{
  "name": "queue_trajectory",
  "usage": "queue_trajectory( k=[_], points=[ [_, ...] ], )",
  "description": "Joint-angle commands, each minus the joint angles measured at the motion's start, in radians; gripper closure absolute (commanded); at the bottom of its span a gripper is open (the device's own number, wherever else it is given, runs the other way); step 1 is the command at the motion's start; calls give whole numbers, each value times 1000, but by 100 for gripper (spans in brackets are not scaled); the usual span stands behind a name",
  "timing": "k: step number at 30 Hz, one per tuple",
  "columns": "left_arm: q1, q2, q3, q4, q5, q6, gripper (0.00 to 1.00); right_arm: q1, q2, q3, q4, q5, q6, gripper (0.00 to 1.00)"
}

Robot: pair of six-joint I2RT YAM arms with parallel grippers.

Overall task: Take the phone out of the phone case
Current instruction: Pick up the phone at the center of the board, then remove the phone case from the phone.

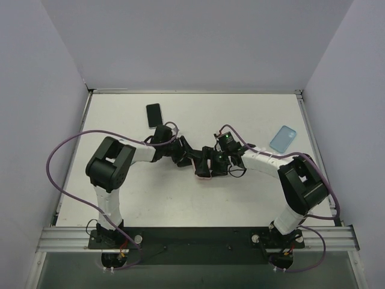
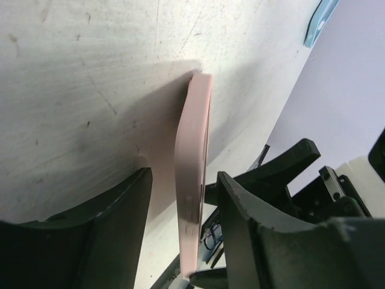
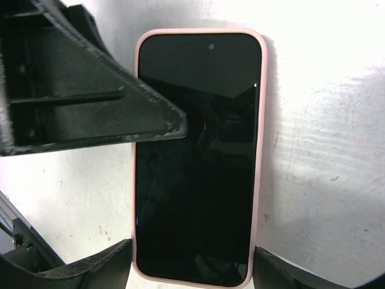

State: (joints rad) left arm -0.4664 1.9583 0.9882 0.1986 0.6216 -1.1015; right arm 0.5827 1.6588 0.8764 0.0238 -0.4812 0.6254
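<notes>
A phone with a black screen sits in a pink case [image 3: 198, 156]. It is held up off the table at the centre of the top view [image 1: 203, 175]. My right gripper [image 3: 192, 253] is shut on the case's two long sides near one end, its fingers [image 3: 96, 271] touching the pink edges. In the left wrist view the case [image 2: 192, 180] shows edge-on between the fingers of my left gripper [image 2: 183, 174], which is open with a gap on each side. One left finger [image 3: 90, 90] crosses in front of the screen.
A bare black phone [image 1: 154, 115] lies at the back left of the table. A light blue case [image 1: 283, 138] lies at the back right, and its corner shows in the left wrist view [image 2: 319, 21]. Grey walls surround the table.
</notes>
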Motion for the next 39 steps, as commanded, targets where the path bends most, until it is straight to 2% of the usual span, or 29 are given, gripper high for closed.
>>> queue_trajectory(
  k=[1,4,7,8,11,12,13,15,21,22,26,29,30,32,34,38,39],
  points=[
    [-17,36,55,21,-5,22,46,16,-68,-8,-21,-53,-1,100],
    [-26,50,69,22,-10,15,54,19,-80,-2,-64,-53,-16,100],
    [-35,62,84,21,-11,8,73,23,-90,4,-87,-53,-30,100],
    [-37,65,86,25,-8,3,76,25,-91,6,-91,-53,-41,100],
    [-37,60,98,41,12,-12,97,25,-103,15,-123,-39,-46,100],
    [-37,50,101,44,23,-9,100,23,-111,22,-171,17,-44,75],
    [-35,41,96,48,44,-9,100,20,-116,44,-191,26,-49,55],
    [-23,-4,75,56,56,-12,100,-3,-149,53,-229,42,-44,27],
    [29,-110,1,215,147,-107,100,-99,-275,59,-242,27,42,9],
    [38,-119,-26,316,182,-138,100,-141,-287,53,-228,-18,59,9],
    [63,-162,-57,485,211,-279,100,-205,-317,19,-104,-173,151,15],
    [71,-190,-83,655,216,-389,100,-204,-312,-13,57,-305,256,23],
    [74,-191,-91,712,216,-418,100,-205,-317,-49,180,-335,296,26],
    [78,-184,-101,844,216,-484,100,-204,-320,-88,305,-368,409,32],
    [83,-168,-117,954,207,-524,100,-205,-317,-123,413,-385,456,37],
    [81,-139,-141,1110,184,-619,100,-204,-303,-175,545,-393,548,53],
    [81,-134,-144,1125,182,-624,100,-204,-298,-185,623,-396,601,55]
  ],
)
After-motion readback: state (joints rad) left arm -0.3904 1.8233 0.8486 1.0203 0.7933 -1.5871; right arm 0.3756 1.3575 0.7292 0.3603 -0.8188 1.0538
